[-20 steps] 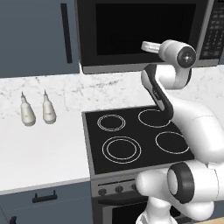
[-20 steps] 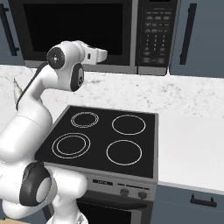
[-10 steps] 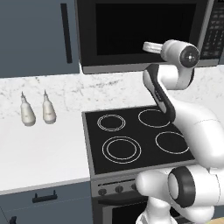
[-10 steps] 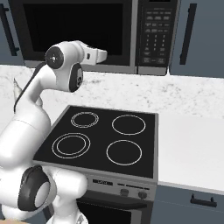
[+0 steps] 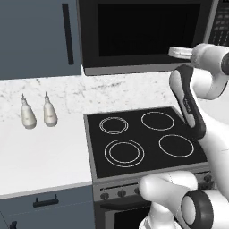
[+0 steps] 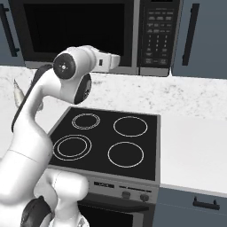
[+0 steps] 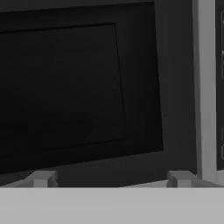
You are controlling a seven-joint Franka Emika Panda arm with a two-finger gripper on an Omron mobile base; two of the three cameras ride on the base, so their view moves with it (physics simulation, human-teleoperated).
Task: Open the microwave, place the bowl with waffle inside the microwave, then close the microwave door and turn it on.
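With fingertips spread apart, the two-finger gripper [image 7: 111, 178] faces the closed wide black glass microwave door [image 7: 78, 87] filling the frame's centre, its grey edge at right, above the black four-ring stovetop [image 5: 143, 138].

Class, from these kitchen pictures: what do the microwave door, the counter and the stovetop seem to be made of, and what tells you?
The microwave door: probably dark glass in a black frame, smooth. The counter: likely stone, smooth and plain white. The stovetop: seemingly flat black glass-ceramic, with printed white rings.
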